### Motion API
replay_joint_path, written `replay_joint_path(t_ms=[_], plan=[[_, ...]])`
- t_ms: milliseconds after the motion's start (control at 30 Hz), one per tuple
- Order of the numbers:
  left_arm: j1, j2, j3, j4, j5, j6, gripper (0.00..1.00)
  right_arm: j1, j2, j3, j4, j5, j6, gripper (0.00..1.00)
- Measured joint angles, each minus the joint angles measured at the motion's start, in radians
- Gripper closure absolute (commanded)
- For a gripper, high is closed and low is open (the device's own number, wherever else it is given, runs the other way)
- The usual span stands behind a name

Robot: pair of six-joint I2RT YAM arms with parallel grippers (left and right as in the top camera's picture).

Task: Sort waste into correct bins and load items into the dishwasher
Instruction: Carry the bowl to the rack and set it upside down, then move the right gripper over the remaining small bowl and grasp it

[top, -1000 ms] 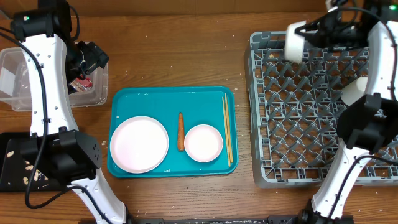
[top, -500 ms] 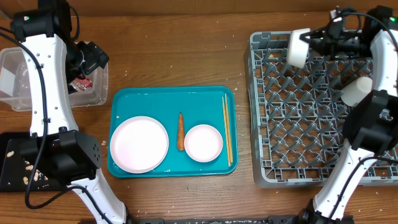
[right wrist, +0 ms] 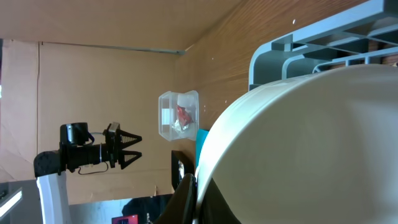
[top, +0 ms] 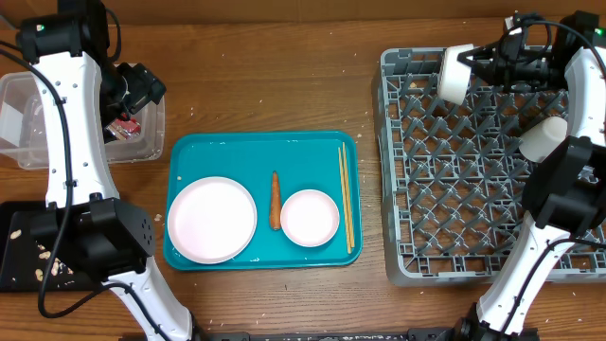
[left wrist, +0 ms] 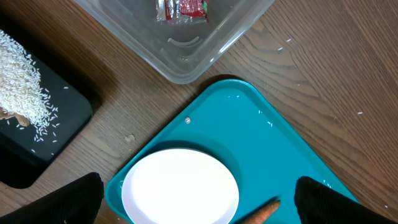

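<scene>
Right gripper [top: 472, 64] clamps a white bowl [top: 455, 76] above the far-left rim of the dish rack [top: 390, 170], slightly further inward than before. Left gripper [top: 149, 88], well left, gapes.

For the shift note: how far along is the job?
Done: red wrapper in the clear tub, scraps on the black tray, one cup in the rack. In hand: right pincer holds a bowl over it. Left: carrot, plate, small bowl on the teal tray.
</scene>
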Motion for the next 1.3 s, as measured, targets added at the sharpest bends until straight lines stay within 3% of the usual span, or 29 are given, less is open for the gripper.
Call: replay_joint_path(t_ms=[533,733,1067,1133,1167,1200,1267,1300], plan=[[0.000,0.000,0.000,0.000,0.000,0.000,0.00,0.000,-0.007,-0.097,0.110,-0.035,0.050,0.96],[0.000,0.000,0.000,0.000,0.000,0.000,0.00,-0.011,-0.018,-0.069,0.114,0.063,0.144,0.96],[0.000,0.000,0.000,0.000,0.000,0.000,0.00,-0.035,-0.023,0.081,-0.073,0.375,0.255,0.81],[0.000,0.000,0.000,0.000,0.000,0.000,0.00,-0.035,-0.023,0.138,-0.124,0.485,0.275,0.70],[0.000,0.000,0.000,0.000,0.000,0.000,0.00,-0.037,-0.023,0.174,-0.154,0.547,0.292,0.58],[0.000,0.000,0.000,0.000,0.000,0.000,0.00,-0.040,-0.023,0.210,-0.183,0.600,0.303,0.39],[0.000,0.000,0.000,0.000,0.000,0.000,0.00,-0.046,-0.023,0.289,-0.240,0.694,0.317,0.23],[0.000,0.000,0.000,0.000,0.000,0.000,0.00,-0.049,-0.023,0.337,-0.267,0.737,0.330,0.00]])
